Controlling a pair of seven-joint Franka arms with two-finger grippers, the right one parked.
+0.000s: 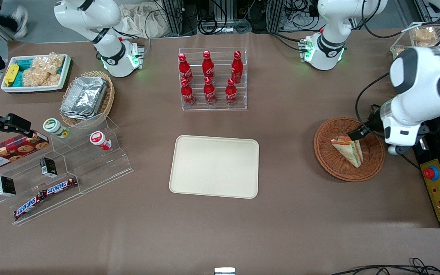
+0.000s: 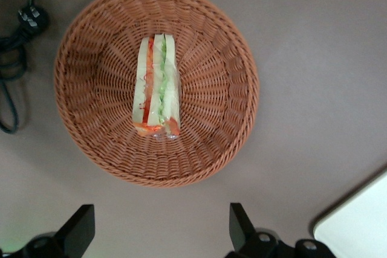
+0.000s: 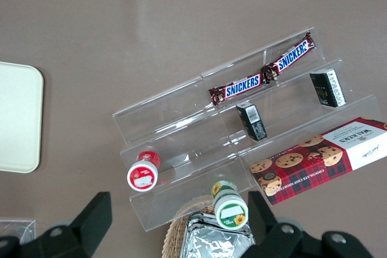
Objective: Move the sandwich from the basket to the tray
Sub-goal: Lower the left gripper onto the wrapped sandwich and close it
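Observation:
The sandwich (image 1: 348, 151), a wrapped wedge with green and orange-red layers, lies in the round reddish-brown basket (image 1: 324, 152) toward the working arm's end of the table. In the left wrist view the sandwich (image 2: 157, 86) lies near the middle of the basket (image 2: 91, 58). My left gripper (image 1: 360, 132) hangs above the basket's rim, open and empty, clear of the sandwich. Its two black fingers stand wide apart in the left wrist view (image 2: 158, 209). The cream-beige tray (image 1: 214, 166) lies bare at mid-table; a corner of it shows in the left wrist view (image 2: 360, 222).
A clear rack of red bottles (image 1: 212, 78) stands farther from the front camera than the tray. A black-and-yellow control box (image 1: 439, 191) with a red button sits beside the basket. A black cable (image 2: 15, 58) lies near the basket. A clear stepped stand (image 1: 63, 168) with snacks sits toward the parked arm's end.

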